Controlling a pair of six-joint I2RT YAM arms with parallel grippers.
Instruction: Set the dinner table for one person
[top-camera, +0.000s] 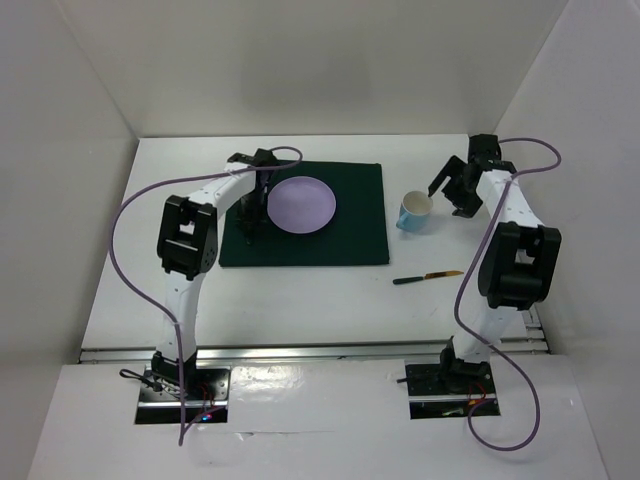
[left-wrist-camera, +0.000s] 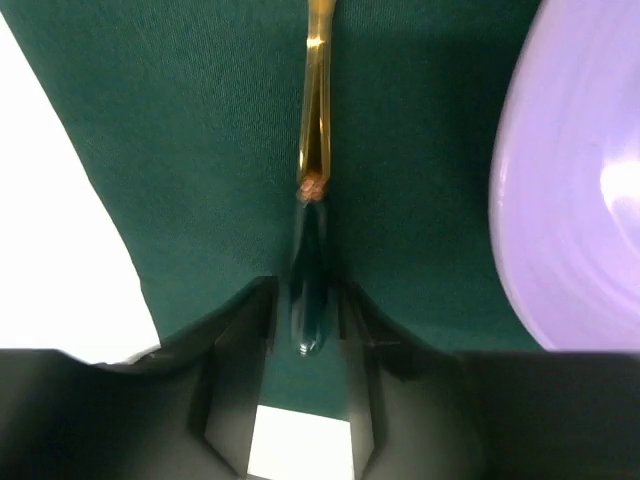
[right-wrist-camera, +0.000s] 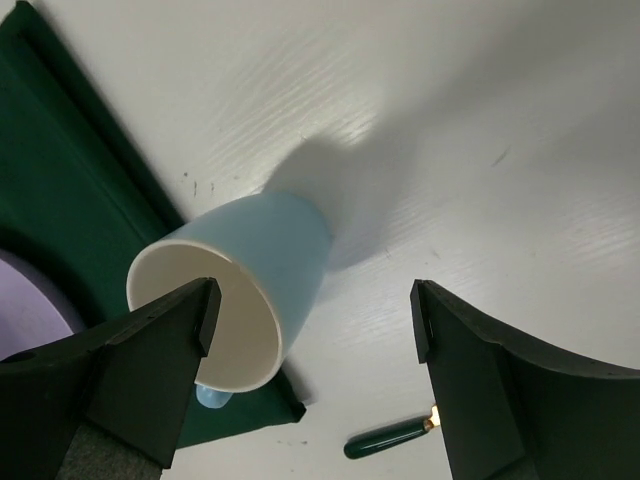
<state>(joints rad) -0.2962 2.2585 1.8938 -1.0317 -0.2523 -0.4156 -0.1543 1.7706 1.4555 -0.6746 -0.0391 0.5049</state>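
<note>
On the white dinner table (top-camera: 300, 300) lies a dark green mat (top-camera: 350, 235) with a lilac plate (top-camera: 301, 203) on it. My left gripper (top-camera: 250, 215) hangs low over the mat, left of the plate. A gold utensil with a dark green handle (left-wrist-camera: 308, 270) lies on the mat between its jaws. The left gripper (left-wrist-camera: 308, 300) is slightly open, with a thin gap on each side of the handle. The utensil's head is out of view. My right gripper (top-camera: 450, 200) stands wide open beside a light blue cup (top-camera: 414, 210). In the right wrist view one finger (right-wrist-camera: 150, 340) crosses the cup (right-wrist-camera: 270, 250) rim.
A second gold utensil with a dark green handle (top-camera: 428, 276) lies on the bare table right of the mat, its handle end (right-wrist-camera: 385, 438) below the right gripper (right-wrist-camera: 315, 305). White walls close in the table on three sides. A silver rail (top-camera: 300, 350) runs along the near edge.
</note>
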